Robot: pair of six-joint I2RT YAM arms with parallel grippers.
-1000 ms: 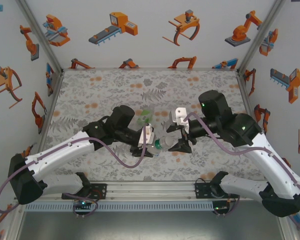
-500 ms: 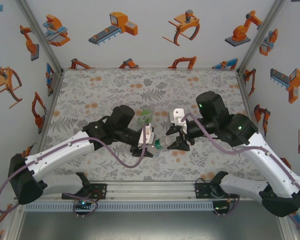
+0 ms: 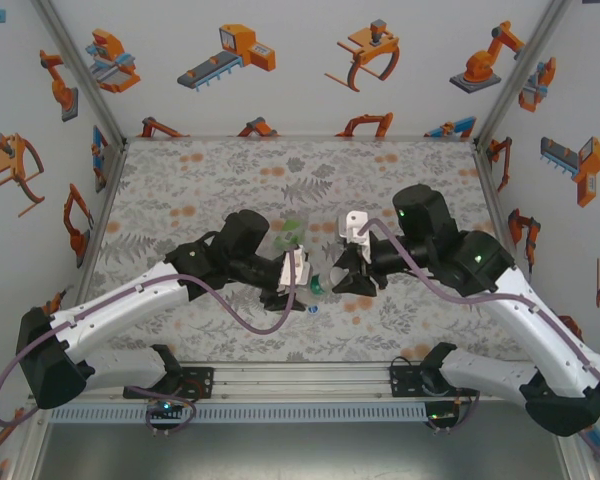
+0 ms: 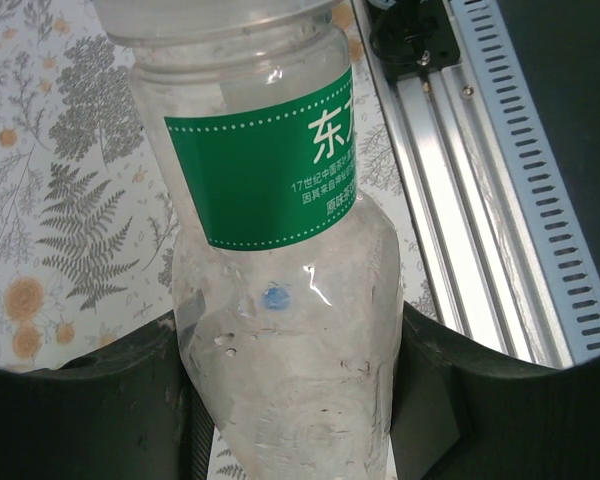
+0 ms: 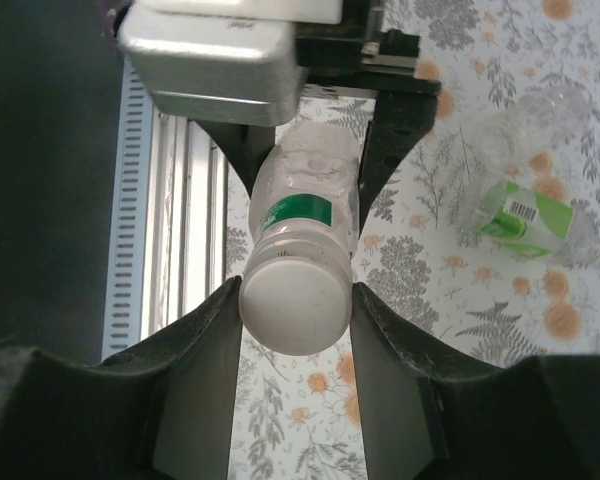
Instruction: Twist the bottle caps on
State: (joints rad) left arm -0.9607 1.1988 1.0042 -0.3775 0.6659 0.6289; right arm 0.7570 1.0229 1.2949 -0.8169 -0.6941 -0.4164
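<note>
The right claw (image 5: 298,295) is drawn in narrow, its fingers (image 5: 205,370) pressed against both sides of the white cap (image 5: 295,318). The cap sits on the neck of the green-labelled bottle (image 5: 302,212). Straight ahead of this claw, the left claw (image 4: 290,400) is clamped on the far end of the same bottle, past the label, so the bottle is tilted between the two, its capped end higher. To the right claw's right, well apart, a second bottle (image 5: 525,215) lies on the patterned mat (image 5: 460,330). Just to the near side of the left claw, a small blue cap (image 3: 313,309) rests on the mat.
</note>
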